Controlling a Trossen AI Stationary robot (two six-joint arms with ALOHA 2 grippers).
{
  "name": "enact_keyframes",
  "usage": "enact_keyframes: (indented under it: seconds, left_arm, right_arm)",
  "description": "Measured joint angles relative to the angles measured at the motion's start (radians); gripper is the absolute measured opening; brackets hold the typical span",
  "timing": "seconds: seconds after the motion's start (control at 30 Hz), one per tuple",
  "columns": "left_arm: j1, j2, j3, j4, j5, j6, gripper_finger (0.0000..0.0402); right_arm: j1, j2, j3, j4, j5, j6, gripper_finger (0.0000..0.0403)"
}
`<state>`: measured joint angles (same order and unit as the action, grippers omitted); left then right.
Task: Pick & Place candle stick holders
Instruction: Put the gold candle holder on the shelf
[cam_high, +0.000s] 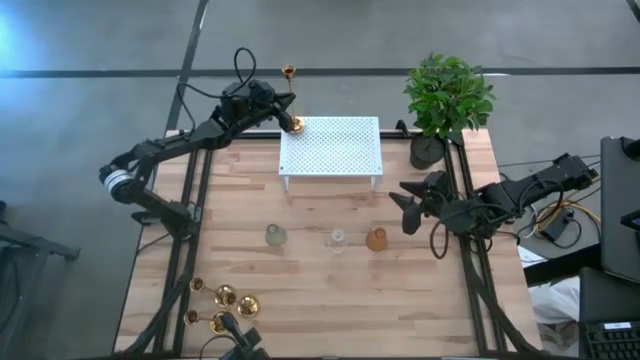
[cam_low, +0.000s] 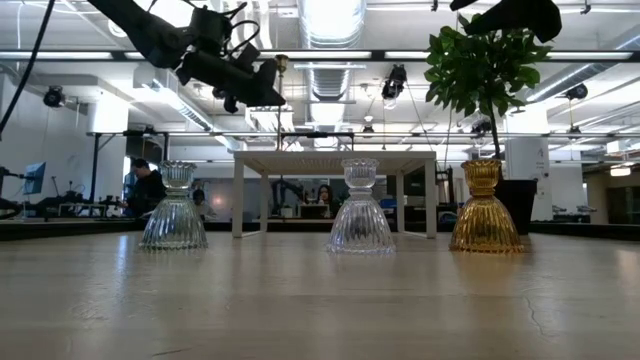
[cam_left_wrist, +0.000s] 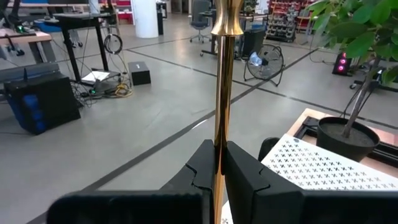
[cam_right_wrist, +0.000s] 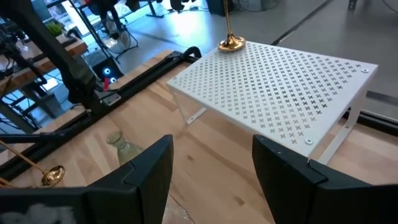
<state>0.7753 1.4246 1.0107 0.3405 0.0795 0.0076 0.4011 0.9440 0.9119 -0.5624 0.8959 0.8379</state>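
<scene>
One gold candle stick holder (cam_high: 291, 98) stands upright at the far left corner of the white perforated stand (cam_high: 340, 150). My left gripper (cam_left_wrist: 219, 163) is shut on its thin stem, and its top cup (cam_left_wrist: 226, 18) rises well above the fingers. More gold candle stick holders (cam_high: 225, 300) stand upright at the table's near left corner. Over the table's right side, my right gripper (cam_right_wrist: 211, 155) hangs open and clear of everything. My left gripper pinches the lower part of the holder's stem (cam_left_wrist: 219, 124) between its two fingers. The fingers come level from the table's far left side and lie across the stem. The holder stays upright, with its round base (cam_right_wrist: 231, 44) on the stand's far left corner.
Three ribbed glass holders stand in a row mid-table: two clear ones (cam_high: 275, 236) (cam_high: 337, 240) and an amber one (cam_high: 376, 239). A potted plant (cam_high: 445, 100) stands at the far right corner, beside the stand. Bare wood lies in front of the row.
</scene>
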Motion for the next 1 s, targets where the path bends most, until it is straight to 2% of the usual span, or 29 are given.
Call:
enact_keyframes:
  seconds: [0.73, 0.9, 1.0]
  left_arm:
    - [0.0, 0.0, -0.002, -0.003, 0.061, 0.036, 0.002]
    - [-0.002, 0.019, 0.004, 0.149, 0.113, -0.018, 0.002]
    - [-0.009, 0.053, 0.03, 0.156, 0.124, -0.032, 0.002]
  right_arm:
    - [0.0, 0.0, 0.0, 0.0, 0.006, -0.011, 0.021]
    - [0.0, 0.0, 0.0, 0.0, 0.012, -0.015, 0.021]
    - [0.0, 0.0, 0.0, 0.001, 0.024, -0.026, 0.021]
